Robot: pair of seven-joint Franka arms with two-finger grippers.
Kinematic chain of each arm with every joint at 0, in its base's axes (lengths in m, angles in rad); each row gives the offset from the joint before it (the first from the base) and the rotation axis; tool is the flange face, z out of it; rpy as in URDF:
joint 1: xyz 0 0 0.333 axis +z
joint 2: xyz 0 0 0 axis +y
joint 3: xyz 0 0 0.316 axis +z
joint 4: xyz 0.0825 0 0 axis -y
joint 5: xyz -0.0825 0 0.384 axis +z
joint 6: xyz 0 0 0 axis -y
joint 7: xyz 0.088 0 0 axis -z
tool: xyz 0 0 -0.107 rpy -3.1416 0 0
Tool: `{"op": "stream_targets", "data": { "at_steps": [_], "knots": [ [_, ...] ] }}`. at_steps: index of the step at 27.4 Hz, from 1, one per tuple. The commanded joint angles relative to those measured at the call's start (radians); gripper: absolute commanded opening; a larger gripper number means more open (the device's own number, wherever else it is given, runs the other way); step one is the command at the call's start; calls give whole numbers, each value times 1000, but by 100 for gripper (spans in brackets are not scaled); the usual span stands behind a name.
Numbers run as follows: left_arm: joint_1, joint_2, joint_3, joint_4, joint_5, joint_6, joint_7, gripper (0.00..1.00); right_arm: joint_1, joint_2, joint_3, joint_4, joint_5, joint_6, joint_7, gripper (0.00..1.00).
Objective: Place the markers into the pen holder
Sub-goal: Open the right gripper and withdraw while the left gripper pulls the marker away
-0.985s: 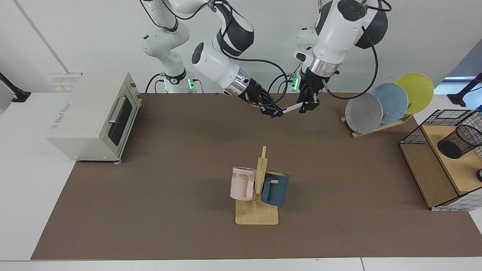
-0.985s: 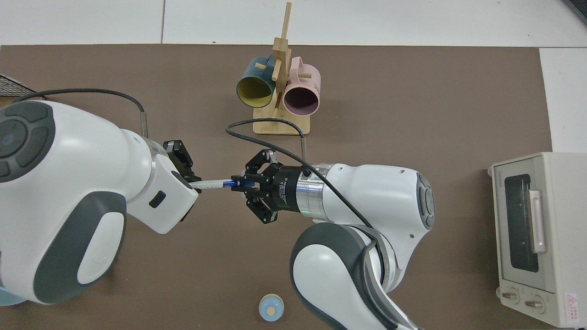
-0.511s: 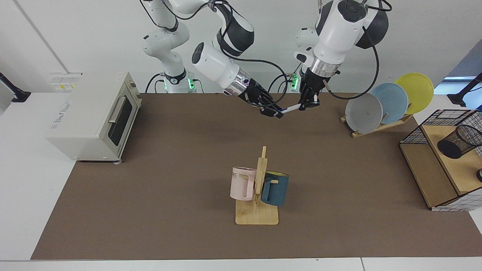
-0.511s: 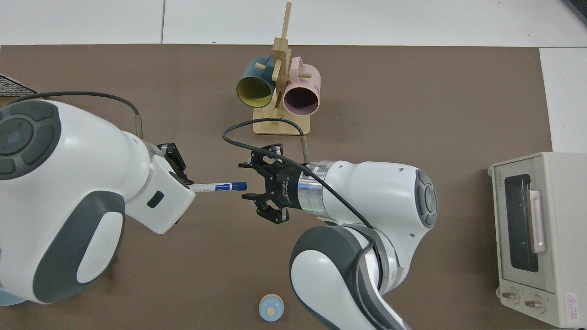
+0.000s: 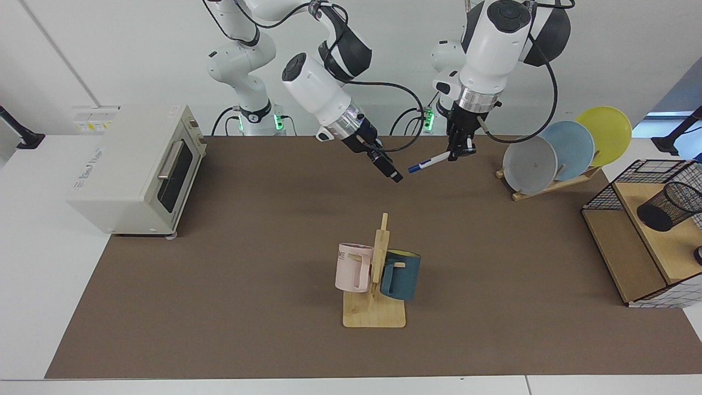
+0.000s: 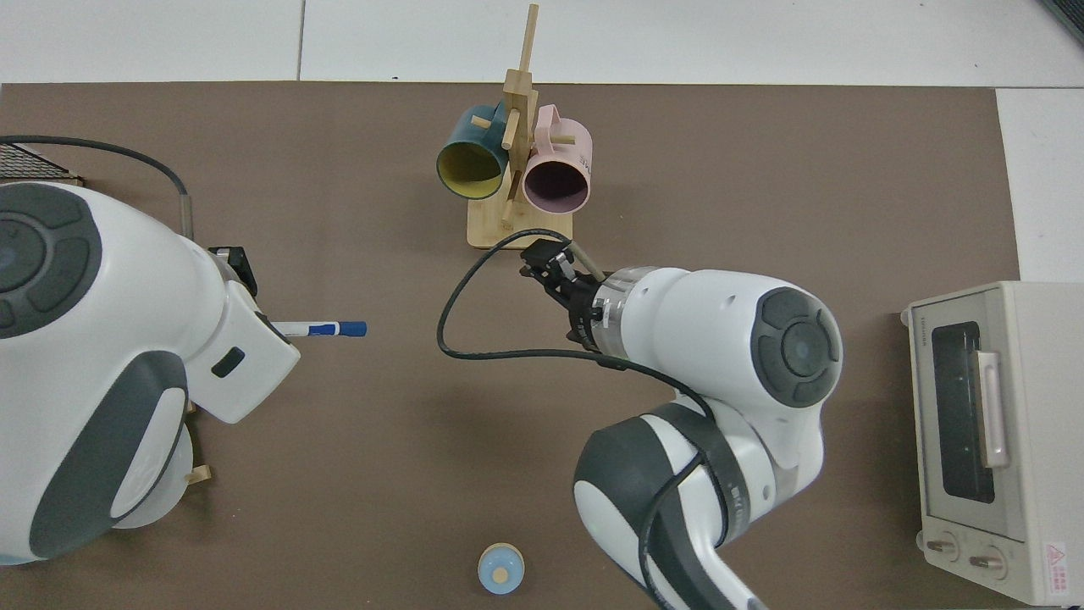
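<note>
**Marker in L gripper, holder far off on shelf**

L gripper (image 5: 459,149) is clamped on the white end of the marker (image 5: 429,162), held in air above the mat's far side, near the plate rack (image 5: 548,184). R gripper (image 5: 387,167) hangs just beside the cap end, not touching; whether its fingers are apart or closed, can't tell from either view.

Risks, as I judge them:
- Grip is at one end only, so most of the barrel sticks out unsupported. A quick swing could make it pivot or slip in the pads.
- Holder (image 5: 668,204) sits upright on the wooden shelf inside the wire basket (image 5: 630,175), well apart from the marker. Small mouth = easy to miss or clip the rim, maybe tip it over.
- Basket wires or the plates could catch the protruding cap on the way over.
- Marker has to be turned nearer upright first; dropped near-flat it would prob. bounce off the rim.

Long axis: close to horizontal, slightly sloped. Blue cap points toward R gripper and a bit downward; white tail is in L gripper. Top view (image 6: 326,329): it lies straight across, cap away from L arm.
</note>
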Motion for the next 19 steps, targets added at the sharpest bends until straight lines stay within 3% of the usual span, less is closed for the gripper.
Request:
{"op": "stream_targets", "data": {
  "at_steps": [1, 4, 7, 9, 13, 19],
  "knots": [
    [-1, -13, 112, 10, 64, -23, 106, 0, -130, -71, 9, -5, -77, -136, -270, 100],
    [-1, -7, 197, 26, 76, -2, 219, 0, -179, -94, 5, -5, -112, -202, -435, 100],
    [-1, -7, 246, 43, 151, 4, 246, 0, -222, -117, 8, 4, -301, -251, -632, 100],
    [0, -7, 283, 62, 168, 1, 249, 0, -253, -132, 8, 8, -375, -269, -731, 100],
    [0, -7, 358, 85, 191, 6, 278, 0, -310, -166, 6, 18, -398, -315, -910, 100],
    [2, -2, 435, 111, 263, 14, 278, 0, -414, -180, 6, 126, -387, -527, -1088, 100]
  ]
}}
